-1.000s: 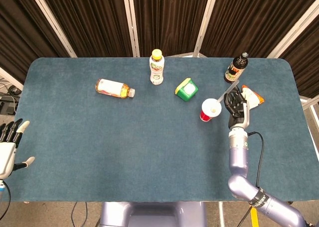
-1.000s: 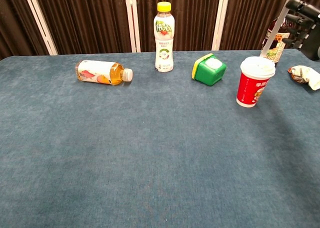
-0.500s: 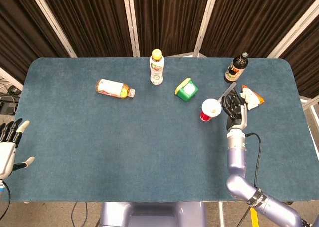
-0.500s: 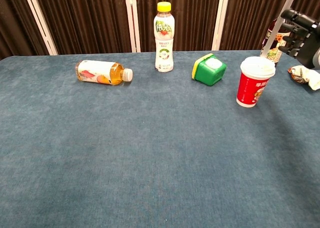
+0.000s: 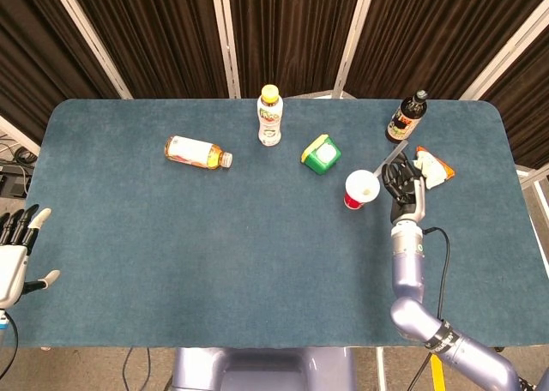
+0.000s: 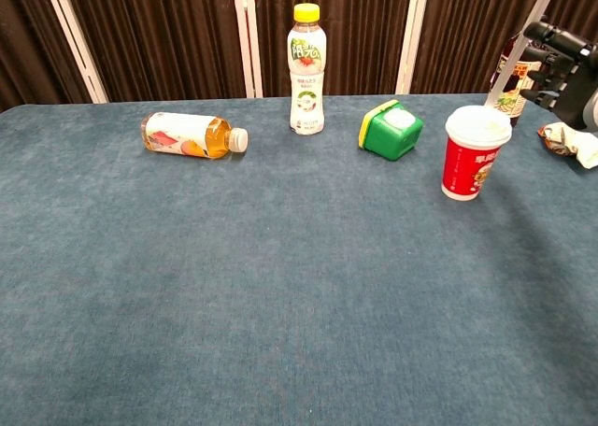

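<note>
Left hand (image 5: 17,249) sits at far-left edge of head view, off the near-left corner of the blue surface (image 5: 214,262), fingers straight and spread, holding nothing; not seen in chest view. On the surface, left to right: an orange-drink bottle (image 5: 197,152) lying on its side w/ white cap pointing right, left of centre toward far side; a white bottle w/ yellow cap (image 5: 269,115) standing upright near far edge, centre; a green box w/ yellow edge (image 5: 321,153) tipped, right of that bottle and a bit nearer; a red cup w/ white lid (image 5: 361,189) upright, right of the box and nearer; a dark bottle (image 5: 405,117) upright near far-right edge. Right hand (image 5: 404,186) is just beside the cup on its right, fingers dark and partly curled, raised off the surface in chest view (image 6: 565,66); whether it touches the cup can't be told, and no grip on it shows. A thin grey stick (image 5: 390,160) runs from by the hand's fingers toward the dark bottle; whether it is held can't be told. A crumpled orange-and-white wrapper (image 5: 431,166) lies just right of the hand, far side.
</note>
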Tool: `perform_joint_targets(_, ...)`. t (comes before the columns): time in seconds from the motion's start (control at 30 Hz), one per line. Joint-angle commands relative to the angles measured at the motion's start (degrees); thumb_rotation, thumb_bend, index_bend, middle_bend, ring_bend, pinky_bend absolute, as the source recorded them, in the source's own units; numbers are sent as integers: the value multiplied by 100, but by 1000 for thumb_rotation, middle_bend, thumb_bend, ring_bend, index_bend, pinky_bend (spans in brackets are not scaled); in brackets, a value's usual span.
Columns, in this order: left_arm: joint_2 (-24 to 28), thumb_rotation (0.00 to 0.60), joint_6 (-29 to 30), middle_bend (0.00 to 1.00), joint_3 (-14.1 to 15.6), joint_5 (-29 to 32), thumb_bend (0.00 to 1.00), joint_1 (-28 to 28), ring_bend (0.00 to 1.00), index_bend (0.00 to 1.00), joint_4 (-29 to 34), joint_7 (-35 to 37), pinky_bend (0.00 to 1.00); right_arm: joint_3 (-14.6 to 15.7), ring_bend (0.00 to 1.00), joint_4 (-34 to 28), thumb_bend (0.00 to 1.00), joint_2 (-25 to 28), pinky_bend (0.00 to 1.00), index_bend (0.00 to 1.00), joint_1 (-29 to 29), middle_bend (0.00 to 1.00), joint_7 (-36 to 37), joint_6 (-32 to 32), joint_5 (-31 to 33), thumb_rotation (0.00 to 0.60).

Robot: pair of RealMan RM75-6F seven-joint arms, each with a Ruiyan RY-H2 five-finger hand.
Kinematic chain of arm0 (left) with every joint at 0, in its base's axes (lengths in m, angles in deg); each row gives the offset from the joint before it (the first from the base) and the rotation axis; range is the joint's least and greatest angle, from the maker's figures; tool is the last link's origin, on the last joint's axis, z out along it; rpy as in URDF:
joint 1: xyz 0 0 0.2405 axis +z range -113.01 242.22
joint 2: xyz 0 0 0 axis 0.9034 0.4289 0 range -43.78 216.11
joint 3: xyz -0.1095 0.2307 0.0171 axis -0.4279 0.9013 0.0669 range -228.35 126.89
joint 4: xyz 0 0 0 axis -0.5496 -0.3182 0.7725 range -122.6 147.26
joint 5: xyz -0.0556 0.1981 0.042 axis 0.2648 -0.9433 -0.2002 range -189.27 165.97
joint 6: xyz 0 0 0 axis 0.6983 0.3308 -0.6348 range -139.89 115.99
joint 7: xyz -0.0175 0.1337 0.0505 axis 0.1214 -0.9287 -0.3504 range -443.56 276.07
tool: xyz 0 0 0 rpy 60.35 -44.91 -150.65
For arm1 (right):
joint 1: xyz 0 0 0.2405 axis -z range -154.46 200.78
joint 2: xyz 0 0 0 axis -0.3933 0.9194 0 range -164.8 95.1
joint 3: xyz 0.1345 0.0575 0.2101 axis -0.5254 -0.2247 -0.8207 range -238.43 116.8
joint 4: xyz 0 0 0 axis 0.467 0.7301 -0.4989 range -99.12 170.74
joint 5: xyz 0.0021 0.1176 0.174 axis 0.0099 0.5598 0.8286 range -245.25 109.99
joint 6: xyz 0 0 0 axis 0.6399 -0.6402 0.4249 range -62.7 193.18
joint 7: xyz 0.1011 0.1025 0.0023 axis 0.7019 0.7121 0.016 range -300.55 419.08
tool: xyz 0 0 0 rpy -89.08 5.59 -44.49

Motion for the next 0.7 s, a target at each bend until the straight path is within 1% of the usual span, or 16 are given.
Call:
perform_joint_targets(0.03,-1,600,-1,0,0,-1,46,-1,0,0,1,-2,0,-7,0,24,432,3,0,590,0,111,2,19,16,600)
perform_joint_targets(0.27,-2,600,-1,0,-3,3,45,-3,0,0,5,-9,0,-65,0,30,431,43,0,590,16,114,37,68,36,600)
perform_joint_targets(0.7,-1,600,-1,0,0,5,46,-2,0,0,7,-8,0,-69,0,-94,432,96,0,589,72,116,22,49,9,600)
